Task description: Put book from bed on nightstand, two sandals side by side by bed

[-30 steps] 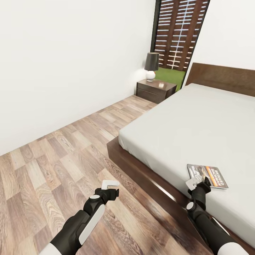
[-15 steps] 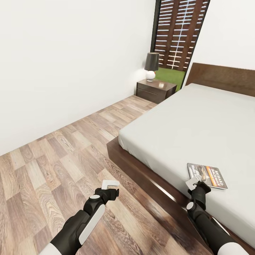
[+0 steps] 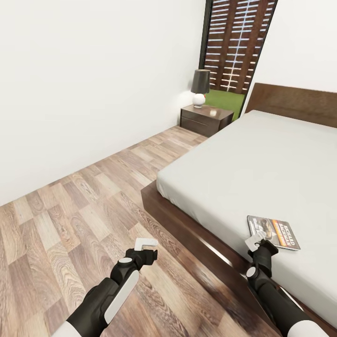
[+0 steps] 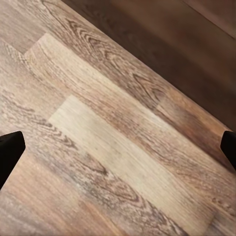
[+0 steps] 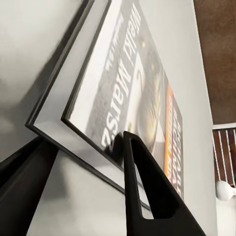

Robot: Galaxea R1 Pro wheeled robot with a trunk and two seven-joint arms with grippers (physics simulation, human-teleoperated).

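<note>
Almost nothing has changed over the last second: in the head view the room sits exactly as before, and our right gripper (image 3: 259,240) has barely shifted, with the book's corner in its grip. We read that as the very start of a lift, not the approach.

The book is held just above the grey mattress of the bed (image 3: 252,164), near its lower edge, at the lower right of the frame. In the right wrist view its near corner (image 5: 51,125) sits between our two dark fingers (image 5: 147,196), one rising in front of the cover and the other low at the lower left. The jaws are closed on that corner, one finger over and one under, pinching it.

Our left gripper (image 3: 146,246) hovers over the floor (image 3: 70,201) at the lower left, jaws spread wide, with only planks between the tips in its wrist view.

The nightstand (image 3: 206,118) stands at the upper middle of the frame, beside the headboard, with a lamp (image 3: 200,86) on it and bare top next to it. It is well apart from the book, so we judge that carrying the book there comes next. The grip on a thin corner looks shallow and could slip.
</note>
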